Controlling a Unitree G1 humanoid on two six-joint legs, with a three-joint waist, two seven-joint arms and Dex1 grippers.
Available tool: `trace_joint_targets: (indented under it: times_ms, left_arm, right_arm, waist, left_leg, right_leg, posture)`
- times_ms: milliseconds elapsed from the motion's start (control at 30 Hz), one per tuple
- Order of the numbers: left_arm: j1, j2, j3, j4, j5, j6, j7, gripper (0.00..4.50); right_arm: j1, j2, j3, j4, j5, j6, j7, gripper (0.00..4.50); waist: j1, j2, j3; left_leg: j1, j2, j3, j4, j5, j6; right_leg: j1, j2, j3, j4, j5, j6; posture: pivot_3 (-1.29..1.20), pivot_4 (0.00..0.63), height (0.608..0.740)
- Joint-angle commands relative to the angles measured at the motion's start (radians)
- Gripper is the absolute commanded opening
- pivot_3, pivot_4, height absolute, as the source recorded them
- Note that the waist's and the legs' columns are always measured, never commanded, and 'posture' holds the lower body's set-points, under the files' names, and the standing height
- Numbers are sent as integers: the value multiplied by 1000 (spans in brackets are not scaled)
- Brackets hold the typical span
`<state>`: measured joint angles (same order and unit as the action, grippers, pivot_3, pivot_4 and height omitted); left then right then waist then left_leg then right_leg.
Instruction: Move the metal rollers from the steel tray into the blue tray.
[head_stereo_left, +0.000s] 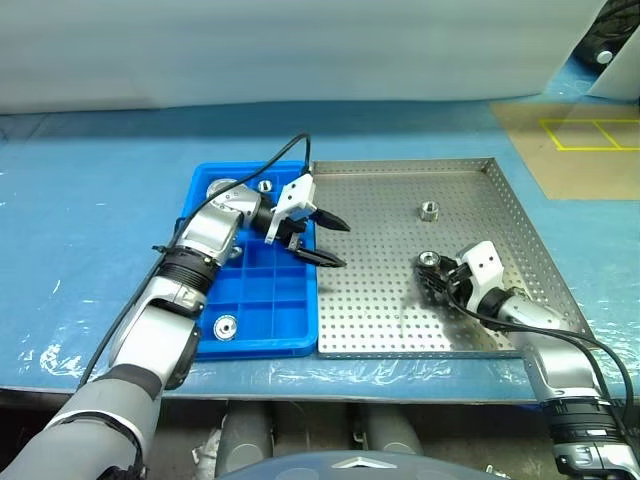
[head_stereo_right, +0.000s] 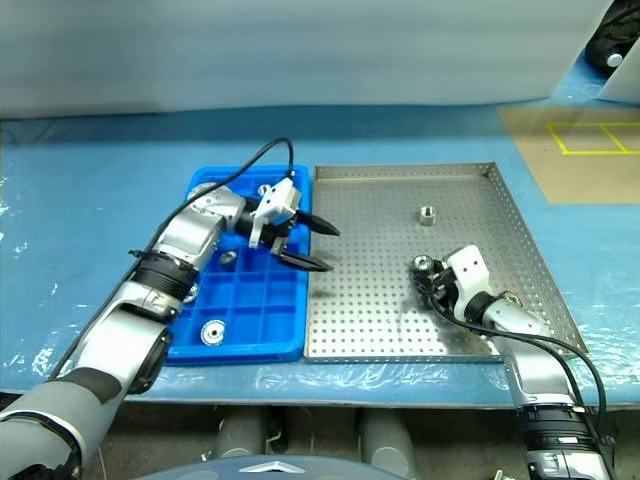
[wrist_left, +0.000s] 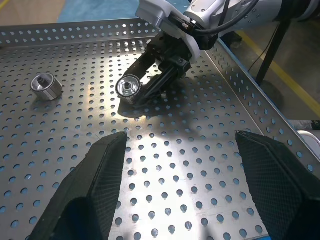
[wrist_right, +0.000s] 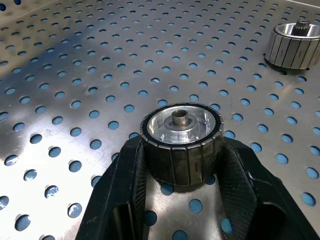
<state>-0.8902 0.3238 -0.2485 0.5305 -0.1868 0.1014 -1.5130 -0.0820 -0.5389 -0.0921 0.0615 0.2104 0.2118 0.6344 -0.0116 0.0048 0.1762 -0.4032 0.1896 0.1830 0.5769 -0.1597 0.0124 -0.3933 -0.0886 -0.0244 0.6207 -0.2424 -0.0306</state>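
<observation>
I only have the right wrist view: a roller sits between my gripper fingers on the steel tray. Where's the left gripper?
Observer: The left gripper hangs open and empty over the steel tray's left edge, beside the blue tray.
Operator: Any rollers in blue already?
Observer: At least three metal rollers lie in its compartments.
Operator: How many are in steel?
Observer: Three: the roller in the right gripper, another roller farther back and one partly hidden behind the right arm.
</observation>
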Motion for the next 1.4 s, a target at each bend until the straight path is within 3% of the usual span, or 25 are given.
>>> trace_joint_targets:
  times_ms: [33,267,467,733,1000,1367,1400]
  left_arm:
    - [16,33,9,-55,-11,6,-9,3687]
    - [59,130,50,-157,-40,58,4,3687]
    - [127,240,93,-267,-61,115,37,3687]
    - [298,356,175,-483,-102,229,142,3687]
    - [419,412,239,-628,-154,314,240,3687]
    - [450,428,221,-659,-177,331,289,3687]
    - [444,427,217,-653,-176,328,289,3687]
  right_arm:
    - [7,4,6,11,-7,19,0,1676]
    - [-84,4,39,-100,45,97,60,1676]
    - [-207,12,153,-184,103,197,201,1676]
    - [-410,91,288,-14,67,136,335,1676]
    - [-549,182,344,187,16,26,415,1676]
    - [-553,234,366,208,-21,-30,442,1676]
    - [-553,237,362,212,-28,-37,429,2402]
  waist:
    - [0,0,0]
    - [-2,0,0]
    - [9,1,0]
    - [56,1,1]
    - [93,0,1]
    - [113,0,1]
    - [113,0,1]
  left_leg:
    - [0,0,0,0,0,0]
    - [-1,0,0,-2,0,0]
    - [-3,2,0,-8,3,0]
    - [-5,1,1,-11,4,-1]
    - [-5,1,0,-12,4,-7]
    - [-6,1,-1,-12,7,-12]
    - [-6,1,-1,-13,7,-12]
  right_leg:
    - [0,0,0,0,0,0]
    - [-2,0,0,-1,0,0]
    - [-8,2,0,0,0,0]
    - [-11,1,-1,-1,-1,-1]
    - [-12,1,-2,2,-1,-1]
    - [-13,1,-3,2,-1,-1]
    - [-13,1,-3,2,-1,-1]
  posture:
    - [-294,150,740]
    - [-237,150,740]
    - [-132,150,740]
    - [45,150,740]
    - [142,150,740]
    - [139,150,740]
    - [139,150,740]
